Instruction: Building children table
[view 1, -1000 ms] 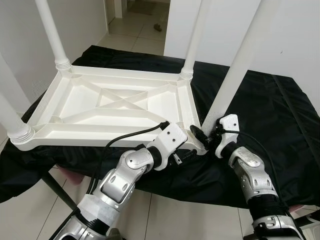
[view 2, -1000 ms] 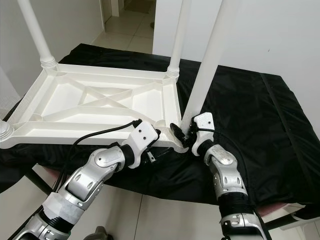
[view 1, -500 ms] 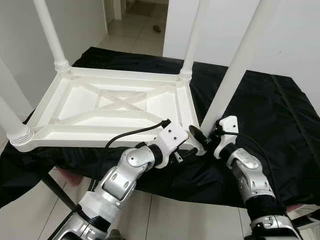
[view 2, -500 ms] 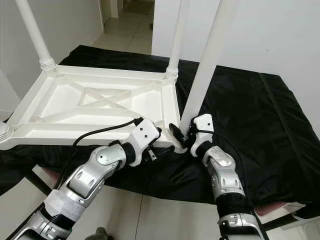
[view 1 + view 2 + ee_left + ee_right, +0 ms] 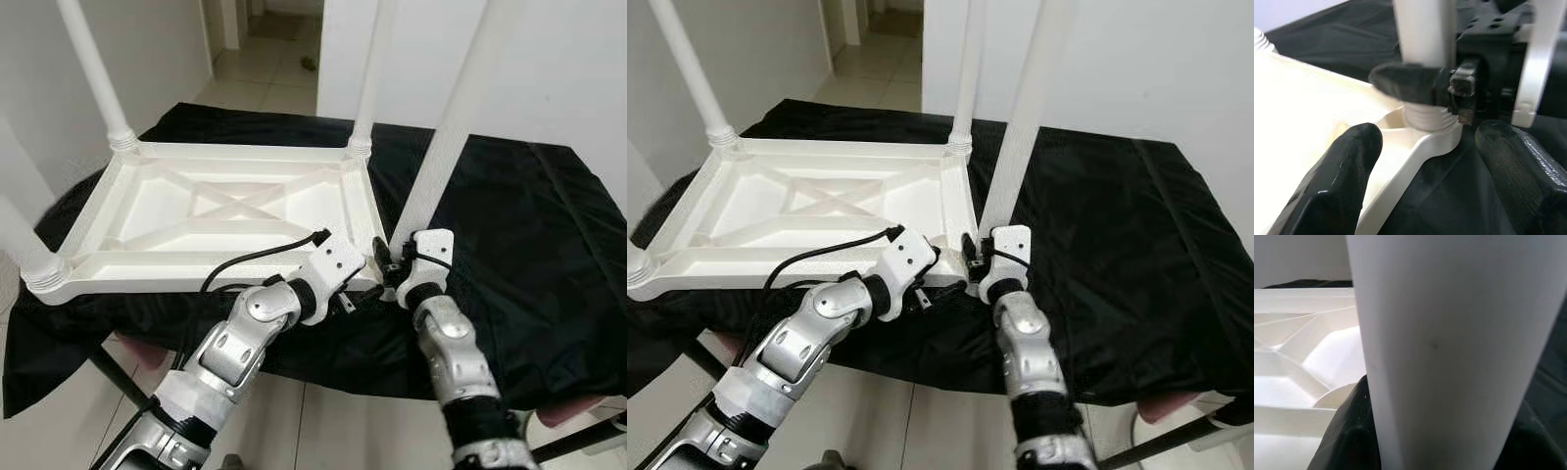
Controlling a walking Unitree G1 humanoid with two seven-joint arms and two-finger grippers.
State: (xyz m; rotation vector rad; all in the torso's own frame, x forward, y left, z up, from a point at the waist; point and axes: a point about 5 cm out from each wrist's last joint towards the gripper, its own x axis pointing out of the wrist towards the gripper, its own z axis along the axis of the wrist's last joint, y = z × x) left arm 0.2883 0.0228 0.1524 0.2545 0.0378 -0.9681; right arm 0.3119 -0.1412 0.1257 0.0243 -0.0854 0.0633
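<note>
The white plastic children's table (image 5: pixel 225 211) lies upside down on a black cloth (image 5: pixel 509 225), its legs pointing up, and everything at work gathers at the near right corner socket (image 5: pixel 1432 128) of that table. The right gripper (image 5: pixel 389 266) is pinched around the base of the near right leg (image 5: pixel 446 137), just above the socket: in the left wrist view one black finger (image 5: pixel 1405 84) wraps the front of the leg right over its threaded collar, and in the right wrist view the leg (image 5: pixel 1449 342) stands close against the camera between the dark fingers. The left gripper (image 5: pixel 1425 161) is spread wide at the same corner, one finger (image 5: pixel 1339 176) over the table's white rim, the other (image 5: pixel 1520 169) over the cloth beside it, straddling the socket; whether they touch the plastic cannot be told.
</note>
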